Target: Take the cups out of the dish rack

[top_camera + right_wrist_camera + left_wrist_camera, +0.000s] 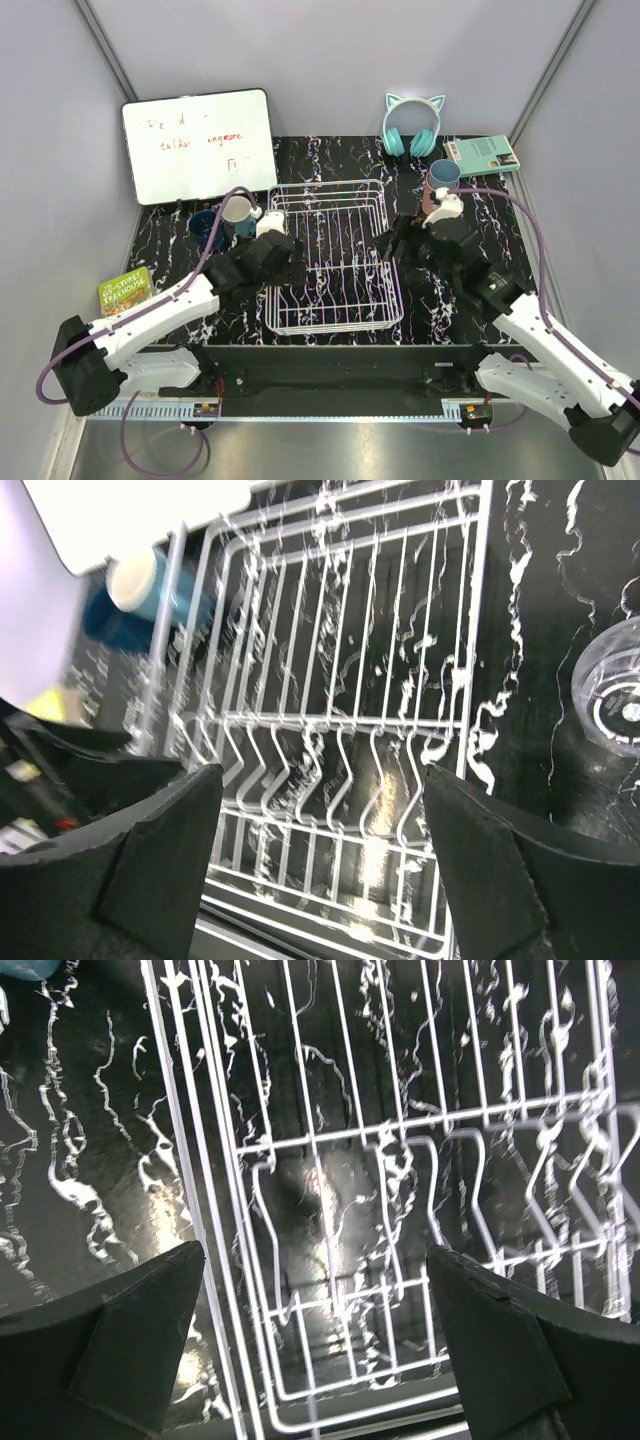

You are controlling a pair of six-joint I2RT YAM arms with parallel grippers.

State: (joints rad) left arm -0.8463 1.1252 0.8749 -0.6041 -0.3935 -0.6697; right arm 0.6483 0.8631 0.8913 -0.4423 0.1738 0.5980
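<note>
1. While you are watching from above, the bench (160,248) is carrying everything, and the dish rack (335,327) is sitting at its middle, running from near the front edge toward the back.
2. The whiteboard (200,147) is leaning at the back left corner, with red writing on it.
3. Your left gripper (315,1350) is hovering over the rack's left rim. Its fingers are standing wide apart and nothing is lying between them.
4. Your right gripper (320,860) is hovering at the rack's right rim, looking across the wires. Its fingers are also spread wide and are gripping nothing.
5. The teal headphones (412,128) are resting at the back edge, and a teal book (483,153) is lying at the back right corner.
6. A green book (125,291) is lying at the left edge.
7. The teal mug (238,212) and the dark navy mug (205,228) are standing together on the bench, just beside the rack's back left corner.
8. The cup with the light-blue inside (444,174) is standing toward the back right, outside the rack. Its pink outside (429,199) is showing, partly hidden by your right arm.
9. The clear glass (615,695) is standing on the bench to the right of the rack, apart from it.
</note>
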